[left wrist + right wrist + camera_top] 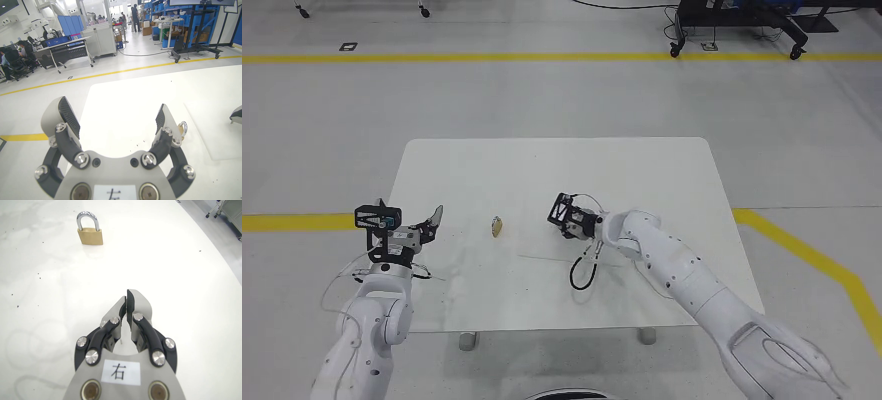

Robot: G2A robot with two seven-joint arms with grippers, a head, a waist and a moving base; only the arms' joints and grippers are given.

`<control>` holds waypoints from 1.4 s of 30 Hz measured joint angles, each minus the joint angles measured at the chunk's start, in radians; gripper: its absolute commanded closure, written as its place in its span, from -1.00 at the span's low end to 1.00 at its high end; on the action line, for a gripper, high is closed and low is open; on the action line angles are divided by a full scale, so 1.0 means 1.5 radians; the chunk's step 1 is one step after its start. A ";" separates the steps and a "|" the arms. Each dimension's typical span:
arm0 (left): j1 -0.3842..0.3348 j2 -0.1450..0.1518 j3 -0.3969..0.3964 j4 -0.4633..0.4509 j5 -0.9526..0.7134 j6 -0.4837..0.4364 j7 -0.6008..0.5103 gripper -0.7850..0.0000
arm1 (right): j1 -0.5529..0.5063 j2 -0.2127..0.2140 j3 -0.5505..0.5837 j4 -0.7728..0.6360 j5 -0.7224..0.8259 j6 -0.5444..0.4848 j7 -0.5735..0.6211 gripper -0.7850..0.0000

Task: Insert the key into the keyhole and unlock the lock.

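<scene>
A brass padlock (497,226) with a silver shackle lies on the white table (642,170), between the two arms. In the right wrist view the padlock (90,235) lies ahead of my right gripper (126,294), well apart from it. That gripper (564,212) is shut, and a thin metal sliver of the key (121,341) shows behind the pads; the rest of the key is hidden. My left gripper (113,106) hangs open and empty over the table's left part (430,222). The padlock (183,127) peeks out from behind one of its fingers.
The table's left edge is close to the left gripper, with grey floor and a yellow line (302,222) beyond. A black cable loop (585,272) hangs from the right arm. Small dark specks (39,277) dot the tabletop.
</scene>
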 measured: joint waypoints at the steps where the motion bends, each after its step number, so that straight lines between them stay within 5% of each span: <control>1: 0.000 0.000 0.000 0.000 0.000 0.000 0.000 -1.00 | -0.003 0.003 0.008 -0.011 -0.005 0.005 -0.004 1.00; 9: 0.000 0.000 0.000 0.000 0.000 0.000 0.000 -1.00 | -0.075 0.035 0.103 -0.152 -0.004 0.052 -0.019 1.00; 16: 0.000 0.000 0.000 0.000 0.000 0.000 0.000 -1.00 | -0.182 0.052 0.233 -0.265 0.210 0.108 0.021 1.00; 33: -0.002 -0.008 0.027 -0.004 0.029 -0.014 -0.004 -1.00 | -0.200 0.050 0.240 -0.251 0.270 0.066 -0.013 1.00; 37: -0.022 -0.012 0.012 -0.005 -0.154 -0.141 -0.111 -1.00 | -0.195 0.042 0.235 -0.186 0.403 -0.015 -0.079 1.00; 42: -0.035 -0.013 -0.001 -0.017 -0.531 -0.184 -0.195 -1.00 | -0.159 0.030 0.211 -0.109 0.495 -0.086 -0.114 1.00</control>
